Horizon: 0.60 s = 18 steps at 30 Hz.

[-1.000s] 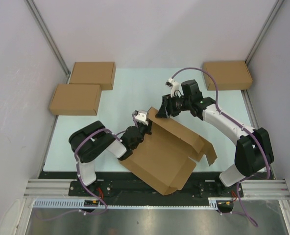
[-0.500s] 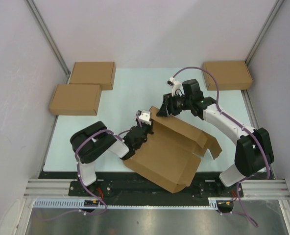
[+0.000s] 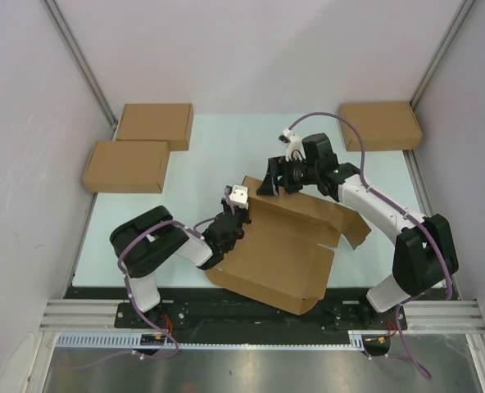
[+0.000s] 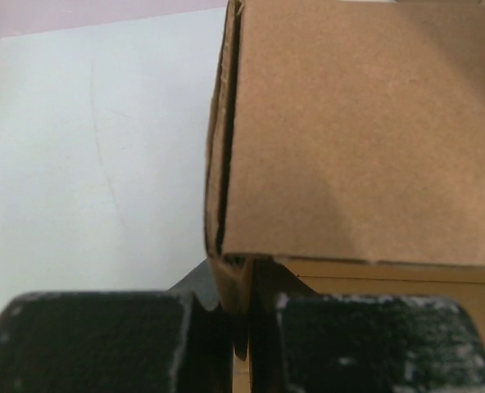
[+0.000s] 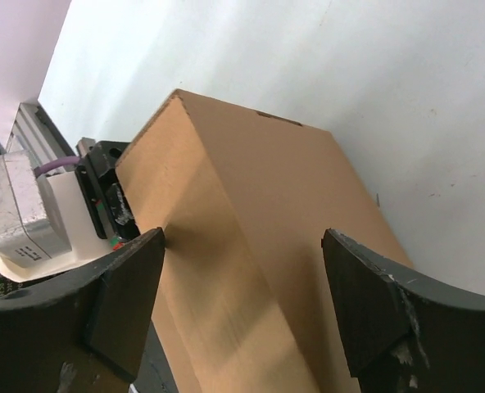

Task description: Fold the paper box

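The paper box [image 3: 287, 246], brown corrugated cardboard with raised walls and loose flaps on its right, lies tilted near the table's front between both arms. My left gripper [image 3: 242, 215] is at its left far corner, shut on a wall edge; in the left wrist view the gripper [image 4: 247, 315] pinches a thin cardboard tab below the box panel [image 4: 357, 131]. My right gripper [image 3: 269, 184] hovers open over the far corner. In the right wrist view the gripper [image 5: 242, 282] has its fingers spread on either side of the box [image 5: 259, 205], not touching it.
Three compact closed cardboard boxes lie at the back: two at the left [image 3: 154, 124] [image 3: 126, 166], one at the right [image 3: 379, 125]. The pale green table [image 3: 218, 155] is bounded by white walls. The left gripper's body [image 5: 103, 196] shows beside the box corner.
My right gripper has opened and let go of the box's far corner. The box has turned counter-clockwise and shifted slightly. The left gripper closed a little tighter on the wall.
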Available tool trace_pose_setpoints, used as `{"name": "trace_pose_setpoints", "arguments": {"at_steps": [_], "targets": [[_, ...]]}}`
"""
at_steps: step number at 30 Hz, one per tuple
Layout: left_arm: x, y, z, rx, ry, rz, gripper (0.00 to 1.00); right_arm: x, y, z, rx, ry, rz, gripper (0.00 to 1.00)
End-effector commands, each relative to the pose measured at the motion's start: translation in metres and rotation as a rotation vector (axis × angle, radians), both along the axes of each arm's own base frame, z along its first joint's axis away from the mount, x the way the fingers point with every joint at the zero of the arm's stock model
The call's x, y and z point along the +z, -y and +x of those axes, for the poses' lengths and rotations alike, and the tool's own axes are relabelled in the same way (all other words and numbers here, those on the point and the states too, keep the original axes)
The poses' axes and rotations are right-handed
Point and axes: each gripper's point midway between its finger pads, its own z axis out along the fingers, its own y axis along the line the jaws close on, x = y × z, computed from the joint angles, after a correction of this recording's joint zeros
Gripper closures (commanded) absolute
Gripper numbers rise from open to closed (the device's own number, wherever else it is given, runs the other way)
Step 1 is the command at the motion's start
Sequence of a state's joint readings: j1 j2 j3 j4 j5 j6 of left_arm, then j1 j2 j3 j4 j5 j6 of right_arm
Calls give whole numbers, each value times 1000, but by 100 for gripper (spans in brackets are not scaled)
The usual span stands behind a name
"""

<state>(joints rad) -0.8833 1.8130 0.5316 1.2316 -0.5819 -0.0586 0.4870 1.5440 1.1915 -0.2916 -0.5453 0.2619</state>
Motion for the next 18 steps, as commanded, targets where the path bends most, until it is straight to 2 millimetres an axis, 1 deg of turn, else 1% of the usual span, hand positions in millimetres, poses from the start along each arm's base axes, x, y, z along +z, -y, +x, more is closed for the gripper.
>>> {"name": "trace_pose_setpoints", "arguments": {"at_steps": [1, 6, 8, 9, 10, 11, 12, 13, 14, 15, 16, 17, 18], "targets": [[39, -22, 3, 96, 98, -65, 100, 33, 3, 11, -70, 91, 29, 16], [36, -32, 0, 124, 91, -52, 100, 53, 8, 23, -128, 155, 43, 14], [34, -37, 0, 148, 82, -48, 100, 66, 8, 29, -148, 182, 59, 11], [31, -39, -1, 157, 76, -43, 100, 71, 10, 34, -172, 197, 56, 7], [29, -42, -1, 175, 64, -40, 100, 78, 14, 38, -192, 214, 57, 7], [27, -45, -1, 188, 55, -38, 100, 89, 17, 42, -209, 239, 65, 7], [26, -48, -1, 201, 49, -37, 100, 95, 23, 49, -246, 261, 60, 6], [20, -50, -1, 214, 25, -17, 100, 106, 29, 50, -268, 286, 63, 6], [18, -54, -1, 240, 15, -8, 100, 115, 33, 53, -292, 310, 61, 6], [17, -56, 0, 257, 7, -5, 100, 120, 42, 58, -346, 334, 44, 1], [8, -59, -1, 275, -25, 11, 100, 127, 50, 58, -381, 354, 38, 0], [7, -64, -1, 304, -39, 11, 100, 130, 56, 58, -413, 364, 25, 0], [6, -64, 0, 317, -52, 3, 100, 132, 68, 63, -485, 379, -4, 0]]}}
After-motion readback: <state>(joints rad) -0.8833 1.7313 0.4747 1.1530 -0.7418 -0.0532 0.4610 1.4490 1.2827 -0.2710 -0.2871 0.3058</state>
